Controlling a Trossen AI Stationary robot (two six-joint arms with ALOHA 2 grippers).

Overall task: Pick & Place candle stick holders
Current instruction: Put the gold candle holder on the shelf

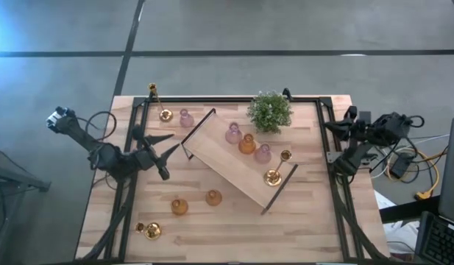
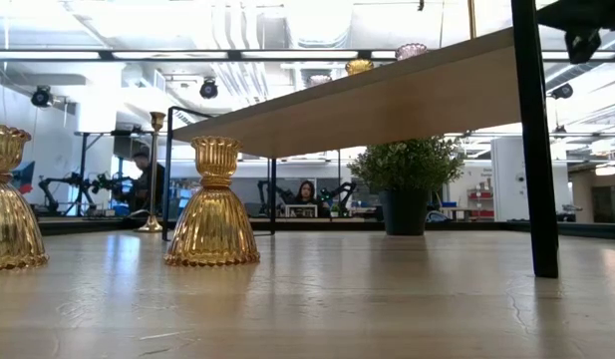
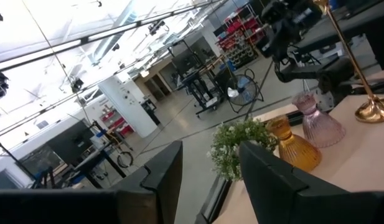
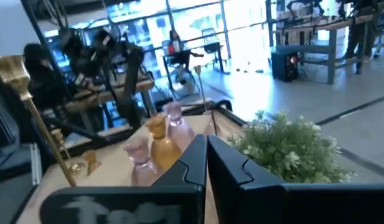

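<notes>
1. Wooden shelf raised on black wire legs lies slantwise across the middle of the table [image 1: 315,228], running from about 10 o'clock down to 4 o'clock in the high view.
2. On the shelf stand a pink glass holder [image 1: 233,133], an amber glass holder [image 1: 246,143], a second pink holder [image 1: 263,153] and one tall-stemmed gold brass holder [image 1: 273,177] at the 4 o'clock end.
3. Off the shelf, toward 11 o'clock, a tall-stemmed brass holder [image 1: 159,103] stands beside another pink holder [image 1: 185,118].
4. Toward 7 o'clock of the table centre, two amber holders [image 1: 179,207] stand on bare wood near each other; the low view shows the nearer one [image 2: 212,207] upright, bell-shaped and ribbed.
5. At the 7 o'clock corner sits one more brass holder [image 1: 149,230].
6. Green potted plant [image 1: 270,111] stands at 12 o'clock, just beside the shelf's upper edge.
7. Left gripper [image 1: 162,153] hovers at 9 o'clock of the shelf, fingers spread apart with nothing between them; its wrist view shows the gap.
8. Right gripper [image 4: 206,163] waits at the table's 3 o'clock edge, its fingers pressed together and gripping nothing.
</notes>
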